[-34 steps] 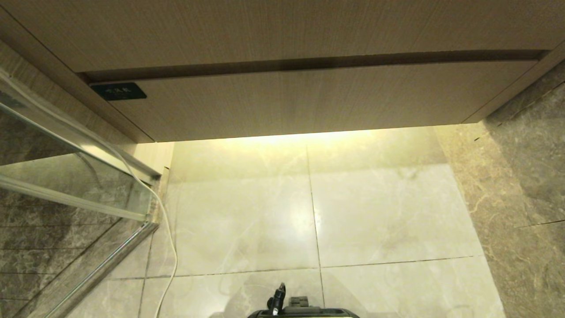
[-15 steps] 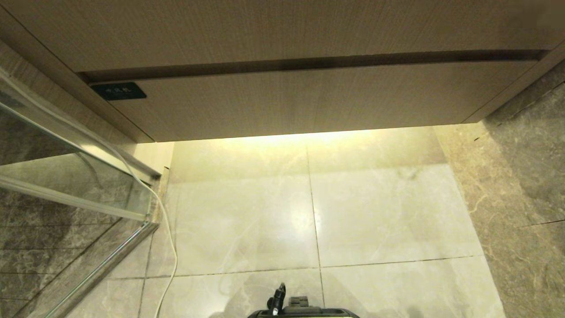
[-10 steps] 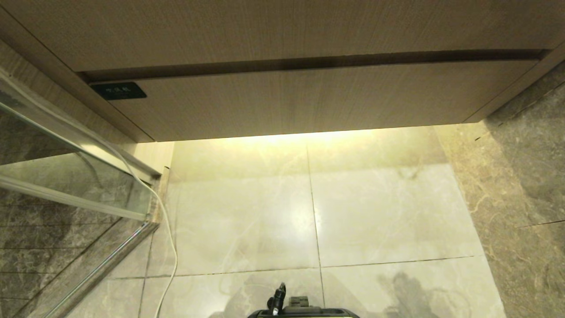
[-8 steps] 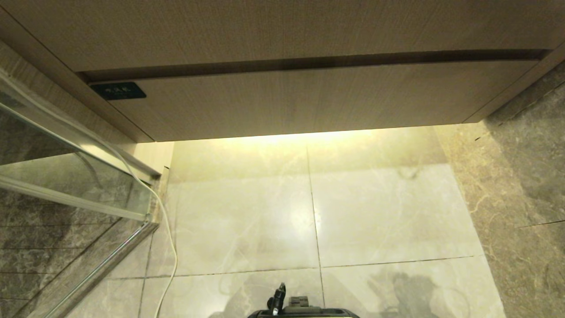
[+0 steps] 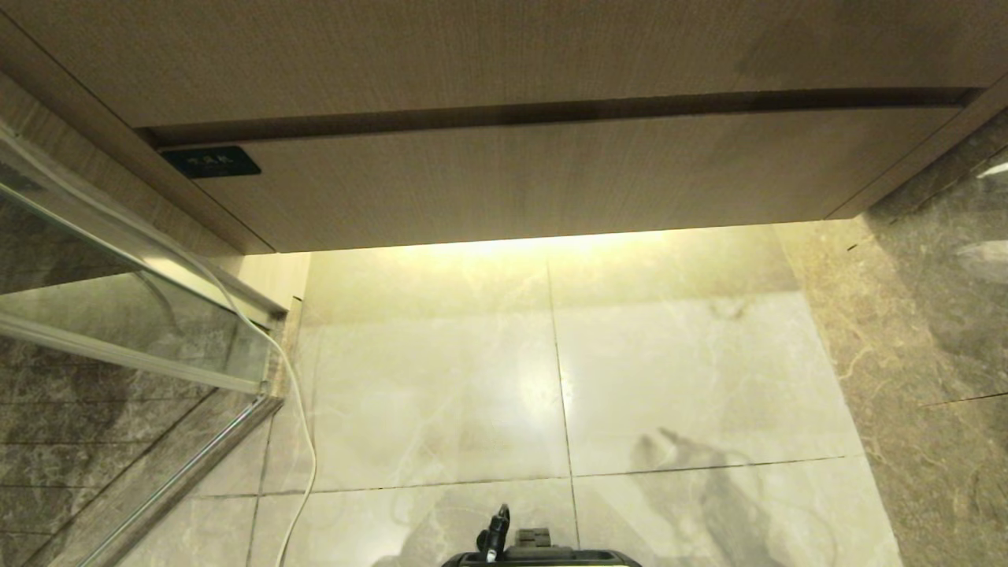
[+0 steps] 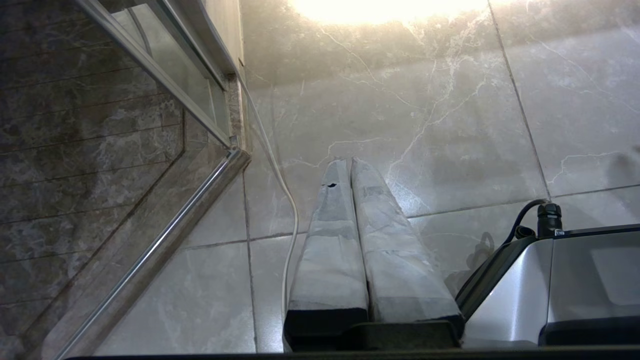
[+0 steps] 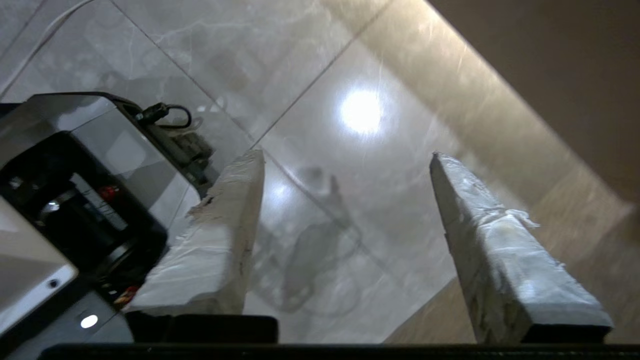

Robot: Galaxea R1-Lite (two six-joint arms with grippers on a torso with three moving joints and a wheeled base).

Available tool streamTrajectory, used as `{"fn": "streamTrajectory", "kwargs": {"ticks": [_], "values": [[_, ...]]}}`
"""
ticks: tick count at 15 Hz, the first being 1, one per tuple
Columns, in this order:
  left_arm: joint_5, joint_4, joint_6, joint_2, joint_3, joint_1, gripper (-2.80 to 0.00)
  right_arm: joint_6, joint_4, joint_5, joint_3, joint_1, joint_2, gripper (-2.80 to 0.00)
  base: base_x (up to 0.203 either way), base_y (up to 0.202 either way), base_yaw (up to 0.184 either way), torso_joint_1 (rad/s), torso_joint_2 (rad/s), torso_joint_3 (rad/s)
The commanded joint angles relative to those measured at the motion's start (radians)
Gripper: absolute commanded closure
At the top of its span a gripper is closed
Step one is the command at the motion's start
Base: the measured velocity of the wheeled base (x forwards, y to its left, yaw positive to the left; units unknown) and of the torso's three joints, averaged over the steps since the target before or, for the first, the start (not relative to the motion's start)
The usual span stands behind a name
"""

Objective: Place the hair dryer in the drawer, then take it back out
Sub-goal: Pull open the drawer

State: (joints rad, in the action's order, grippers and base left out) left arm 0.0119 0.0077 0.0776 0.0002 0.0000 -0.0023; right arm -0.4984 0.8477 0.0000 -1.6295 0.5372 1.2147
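Since earlier, only an arm's shadow has shifted across the floor (image 5: 441, 378); the drawer (image 5: 551, 177) is seen shut, no hair dryer is visible, so all steps are judged left, with the right gripper (image 7: 345, 157) spread empty and the left gripper (image 6: 348, 161) pressed together.

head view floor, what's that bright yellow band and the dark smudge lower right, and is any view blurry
Head view: warm light spills from under the drawer onto the floor tiles; the smudge looks like an arm's shadow or reflection. Left wrist view: the same light blows out to white glare. Right wrist view: a round glare spot on the tile, background streaked with motion blur.
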Motion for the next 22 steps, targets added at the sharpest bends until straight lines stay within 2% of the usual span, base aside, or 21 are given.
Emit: {"fn": "streamTrajectory", "kwargs": {"ticks": [1, 2, 3, 4, 6, 7, 9, 11, 13, 16, 18, 20, 22], "values": [[0.000, 0.000, 0.001, 0.000, 0.002, 0.001, 0.00, -0.192, -0.223, 0.013, 0.115, 0.028, 0.044, -2.80, 0.000, 0.000, 0.000, 0.000, 0.00, 0.000], [0.000, 0.000, 0.001, 0.000, 0.002, -0.001, 0.00, -0.262, -0.339, 0.058, 0.171, 0.033, 0.062, -2.80, 0.000, 0.000, 0.000, 0.000, 0.00, 0.000], [0.000, 0.000, 0.001, 0.000, 0.002, -0.001, 0.00, -0.309, -0.418, 0.166, 0.212, 0.037, 0.088, -2.80, 0.000, 0.000, 0.000, 0.000, 0.00, 0.000], [0.000, 0.000, 0.001, 0.000, 0.002, 0.001, 0.00, -0.358, -0.474, 0.238, 0.238, 0.039, 0.115, -2.80, 0.000, 0.000, 0.000, 0.000, 0.00, 0.000], [0.000, 0.000, 0.001, 0.000, 0.000, -0.001, 0.00, -0.448, -0.521, 0.253, 0.243, 0.031, 0.158, -2.80, 0.000, 0.000, 0.000, 0.000, 0.00, 0.000], [0.000, 0.000, 0.001, 0.000, 0.002, 0.001, 0.00, -0.467, -0.536, 0.252, 0.243, 0.023, 0.167, -2.80, 0.000, 0.000, 0.000, 0.000, 0.00, 0.000], [0.000, 0.000, 0.001, 0.000, 0.002, 0.001, 0.00, -0.571, -0.626, 0.249, 0.244, -0.003, 0.233, -2.80, 0.000, 0.000, 0.000, 0.000, 0.00, 0.000], [0.000, 0.000, 0.001, 0.000, 0.002, 0.001, 0.00, -0.613, -0.716, 0.249, 0.247, -0.015, 0.284, -2.80, 0.000, 0.000, 0.000, 0.000, 0.00, 0.000], [0.000, 0.000, 0.001, 0.000, 0.002, -0.001, 0.00, -0.639, -0.750, 0.220, 0.204, -0.025, 0.337, -2.80, 0.000, 0.000, 0.000, 0.000, 0.00, 0.000], [0.000, 0.000, 0.001, 0.000, 0.002, 0.000, 0.00, -0.655, -0.727, 0.098, 0.119, -0.027, 0.419, -2.80, 0.000, 0.000, 0.000, 0.000, 0.00, 0.000], [0.000, 0.000, 0.001, 0.000, 0.002, -0.001, 0.00, -0.623, -0.699, -0.001, 0.071, -0.026, 0.464, -2.80, 0.000, 0.000, 0.000, 0.000, 0.00, 0.000], [0.000, 0.000, 0.001, 0.000, 0.002, 0.001, 0.00, -0.564, -0.687, -0.024, 0.026, -0.026, 0.499, -2.80, 0.000, 0.000, 0.000, 0.000, 0.00, 0.000], [0.000, 0.000, 0.001, 0.000, 0.002, -0.001, 0.00, -0.543, -0.717, -0.033, -0.001, -0.026, 0.534, -2.80, 0.000, 0.000, 0.000, 0.000, 0.00, 0.000]]}}
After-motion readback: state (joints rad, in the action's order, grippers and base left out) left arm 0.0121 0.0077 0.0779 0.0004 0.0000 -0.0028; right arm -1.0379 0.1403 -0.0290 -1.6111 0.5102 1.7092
